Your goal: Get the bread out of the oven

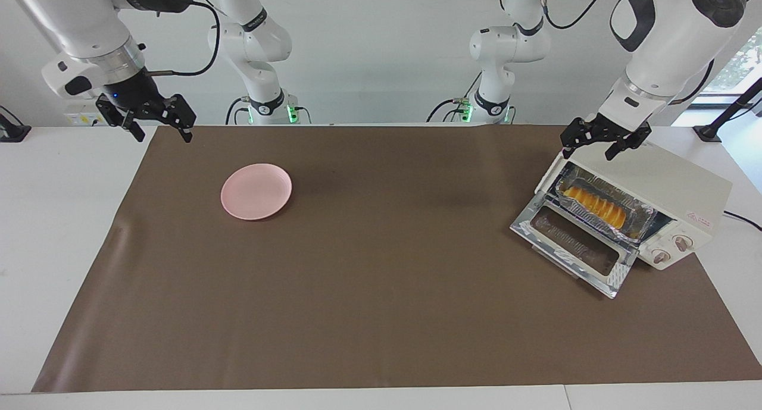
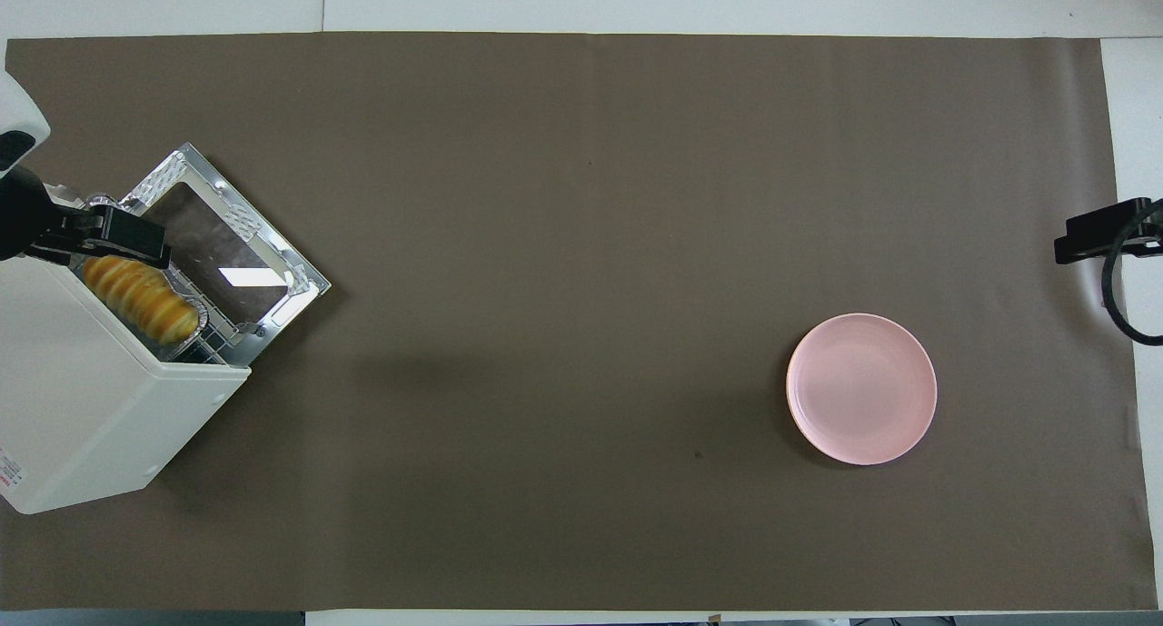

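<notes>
A: Oven status?
B: Sits at left arm's end of table, on brown mat. Door dropped fully open, lying flat in front of cavity.

A: Bread?
B: Inside oven, in crinkled foil tray on the rack, near the front of the opening. Golden, ridged, lying lengthwise along the tray. Nothing touching it.

A: Left gripper?
B: Up in the air over the oven's top edge, at the corner above the opening. Fingers pointing down, jaws apart, holding nothing. In overhead view, covers one end of the tray; facing view shows a clear gap above the oven.

A: Right gripper?
B: Waiting over the mat's edge at right arm's end of table. Jaws apart, empty.

A: Anything else on the table?
B: Pink plate, empty, on mat toward right arm's end, well apart from oven.
</notes>
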Tool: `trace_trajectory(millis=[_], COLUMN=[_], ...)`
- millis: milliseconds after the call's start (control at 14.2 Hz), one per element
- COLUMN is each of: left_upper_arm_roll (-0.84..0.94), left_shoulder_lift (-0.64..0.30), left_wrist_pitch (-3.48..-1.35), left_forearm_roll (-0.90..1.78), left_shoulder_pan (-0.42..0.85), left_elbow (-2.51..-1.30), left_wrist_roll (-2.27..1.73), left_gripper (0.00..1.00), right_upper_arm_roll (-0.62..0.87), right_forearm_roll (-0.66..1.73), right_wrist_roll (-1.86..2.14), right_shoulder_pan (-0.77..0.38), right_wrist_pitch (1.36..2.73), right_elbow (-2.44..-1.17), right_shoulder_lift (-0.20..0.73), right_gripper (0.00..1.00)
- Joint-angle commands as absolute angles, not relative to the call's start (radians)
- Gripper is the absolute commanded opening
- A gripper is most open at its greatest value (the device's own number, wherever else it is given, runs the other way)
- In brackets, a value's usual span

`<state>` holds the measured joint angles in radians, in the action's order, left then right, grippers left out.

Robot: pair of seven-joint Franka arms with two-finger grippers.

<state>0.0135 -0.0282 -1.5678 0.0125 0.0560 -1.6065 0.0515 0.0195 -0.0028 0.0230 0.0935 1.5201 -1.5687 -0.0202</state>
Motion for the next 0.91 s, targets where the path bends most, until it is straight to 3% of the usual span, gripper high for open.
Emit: trace_trajectory(millis=[0,843], left_upper_arm_roll=[0.021,0.023], left_shoulder_lift=[-0.046,-0.029], left_wrist_pitch=[-1.545,-1.551], left_forearm_roll=[0.006,0.002], left_shoulder_pan=[0.043,0.046], left_elbow=[-1.575,-1.589], left_wrist_roll=[0.063,0.029], left_gripper=[1.00,1.00], right_upper_arm_roll=[0.023,0.023], right_forearm_roll=[-0.014,-0.014], right_wrist_roll=[0.038,0.041], right_shoulder_pan=[0.094,0.095], right_wrist_pitch=[1.505,1.493], right_elbow=[-1.571,-1.586], right_shoulder_lift=[-0.028,-0.041], right_gripper=[1.00,1.00])
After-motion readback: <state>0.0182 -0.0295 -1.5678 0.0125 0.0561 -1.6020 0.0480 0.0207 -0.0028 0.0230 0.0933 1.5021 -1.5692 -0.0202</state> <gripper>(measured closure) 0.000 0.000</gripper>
